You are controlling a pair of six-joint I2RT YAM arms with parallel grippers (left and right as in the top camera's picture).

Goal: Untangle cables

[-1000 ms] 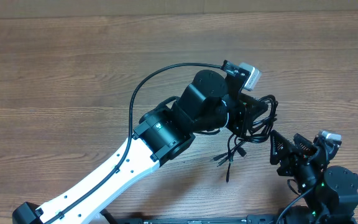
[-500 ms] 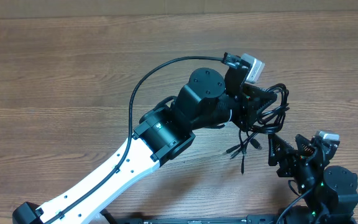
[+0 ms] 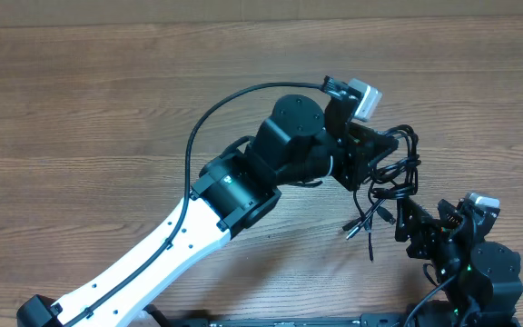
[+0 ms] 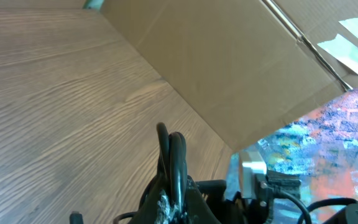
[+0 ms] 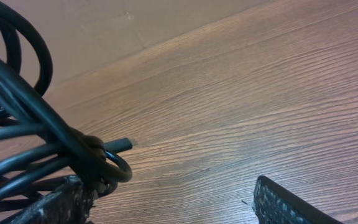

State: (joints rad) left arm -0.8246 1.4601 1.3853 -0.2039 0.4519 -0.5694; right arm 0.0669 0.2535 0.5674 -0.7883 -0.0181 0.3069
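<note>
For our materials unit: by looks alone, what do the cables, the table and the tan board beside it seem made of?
Cables: smooth black rubber or plastic sheath, faint sheen, bending into tight loops.
Table: matte brown wood grain with streaked lines; could be laminate or veneer.
Tan board: likely cardboard, dull flat face with a straight crease.

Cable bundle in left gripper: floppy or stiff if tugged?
Likely floppy: the cables droop in loose loops from the left gripper, plug ends dangling. Probably light: thin cords. The knot may snag rather than slide free.
</note>
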